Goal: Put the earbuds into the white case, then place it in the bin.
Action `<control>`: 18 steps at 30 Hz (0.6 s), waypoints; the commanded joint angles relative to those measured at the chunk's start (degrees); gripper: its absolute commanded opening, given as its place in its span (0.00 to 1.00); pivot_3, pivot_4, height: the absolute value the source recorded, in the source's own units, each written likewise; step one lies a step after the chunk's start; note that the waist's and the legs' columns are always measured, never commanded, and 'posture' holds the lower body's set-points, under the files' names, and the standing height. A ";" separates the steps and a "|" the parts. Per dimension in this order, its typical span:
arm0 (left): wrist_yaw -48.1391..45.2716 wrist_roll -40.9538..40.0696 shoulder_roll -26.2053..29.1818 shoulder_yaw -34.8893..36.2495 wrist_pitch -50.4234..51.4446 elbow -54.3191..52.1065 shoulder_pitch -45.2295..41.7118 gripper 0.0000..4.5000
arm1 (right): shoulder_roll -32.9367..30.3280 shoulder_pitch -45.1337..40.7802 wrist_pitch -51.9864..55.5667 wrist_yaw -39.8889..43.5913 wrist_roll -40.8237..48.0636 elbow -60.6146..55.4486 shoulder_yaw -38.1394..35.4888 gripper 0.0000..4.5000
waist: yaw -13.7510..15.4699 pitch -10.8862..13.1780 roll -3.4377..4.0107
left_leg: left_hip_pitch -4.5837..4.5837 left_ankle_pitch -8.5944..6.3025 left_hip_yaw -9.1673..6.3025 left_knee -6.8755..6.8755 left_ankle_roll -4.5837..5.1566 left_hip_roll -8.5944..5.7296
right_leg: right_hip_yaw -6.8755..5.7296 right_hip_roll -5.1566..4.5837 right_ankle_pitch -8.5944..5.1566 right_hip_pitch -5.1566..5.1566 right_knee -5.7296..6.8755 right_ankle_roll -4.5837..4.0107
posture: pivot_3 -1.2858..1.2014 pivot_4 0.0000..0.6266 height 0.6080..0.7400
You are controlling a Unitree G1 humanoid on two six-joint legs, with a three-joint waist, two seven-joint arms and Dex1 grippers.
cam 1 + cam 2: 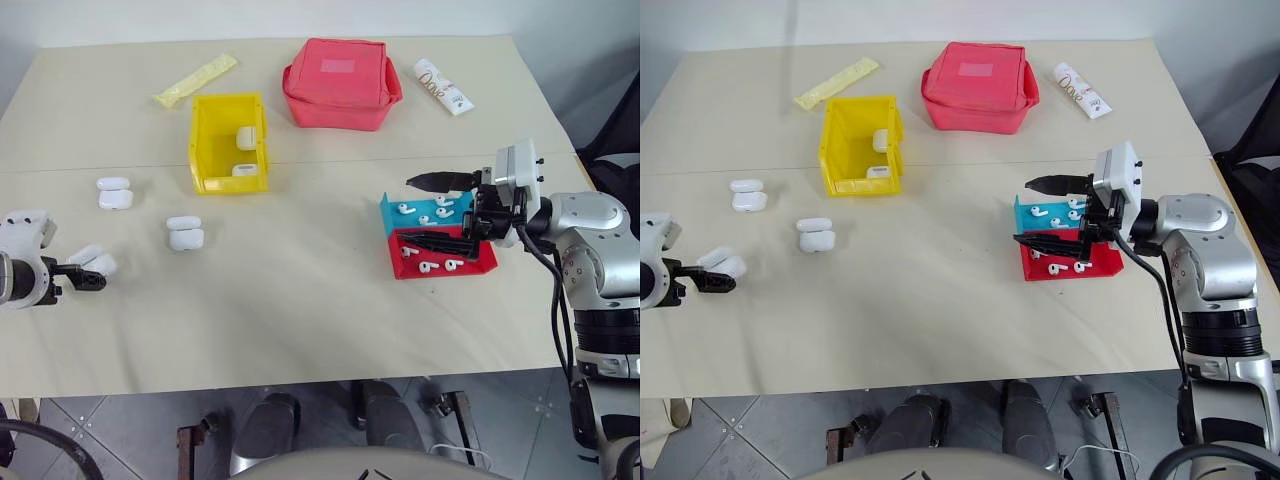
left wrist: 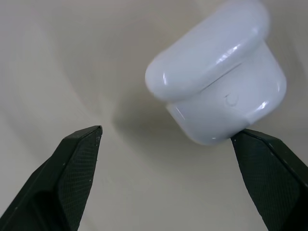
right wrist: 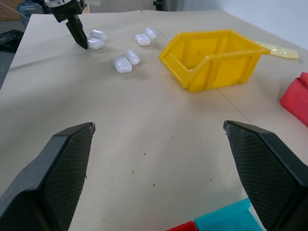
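A white case (image 2: pixel 216 82) lies near the table's left edge with its lid tilted up. My left gripper (image 1: pixel 93 276) is open and low over the table, and its fingers straddle the near side of this case (image 1: pixel 92 262) without gripping it. My right gripper (image 1: pixel 428 210) hangs open above two small trays. Several earbuds lie in the blue tray (image 1: pixel 390 212) and several in the red tray (image 1: pixel 482 264); one earbud (image 1: pixel 405 209) lies in the blue tray's left part. The yellow bin (image 1: pixel 205 140) stands at the back left with two white cases inside.
Two more white cases (image 1: pixel 113 192) (image 1: pixel 184 232) lie between the bin and my left gripper. A red pouch (image 1: pixel 340 82), a white tube (image 1: pixel 443 86) and a yellow packet (image 1: pixel 195 80) sit along the far side. The table's left edge is close to my left gripper.
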 commanded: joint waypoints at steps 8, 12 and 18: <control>-4.12 4.27 4.02 -3.98 -3.76 4.53 -4.92 0.99 | -0.74 -0.25 -0.05 -0.49 0.78 -1.19 -1.58 1.00 | -0.02 -0.02 -0.04 | -0.03 0.00 0.12 0.00 0.01 0.01 | 0.04 0.02 0.00 -0.11 0.07 0.00 | 0.52 0.24 1.00; -4.88 3.69 6.70 -1.06 1.17 0.45 -1.74 0.99 | -0.75 -0.34 -0.27 -0.56 0.61 -0.84 -1.61 1.00 | -0.16 -0.06 -0.11 | -0.09 0.00 0.16 0.00 0.02 0.02 | 0.06 0.04 0.00 -0.21 0.10 0.00 | 0.52 0.24 1.00; -0.02 2.70 3.62 4.43 8.04 -3.40 -1.70 0.99 | -0.46 -1.09 -0.66 -0.23 0.39 0.06 -1.19 1.00 | -0.01 -0.06 -0.11 | -0.06 -0.01 0.32 -0.01 0.06 0.01 | 0.15 0.04 0.00 -0.26 0.16 0.00 | 0.52 0.24 1.00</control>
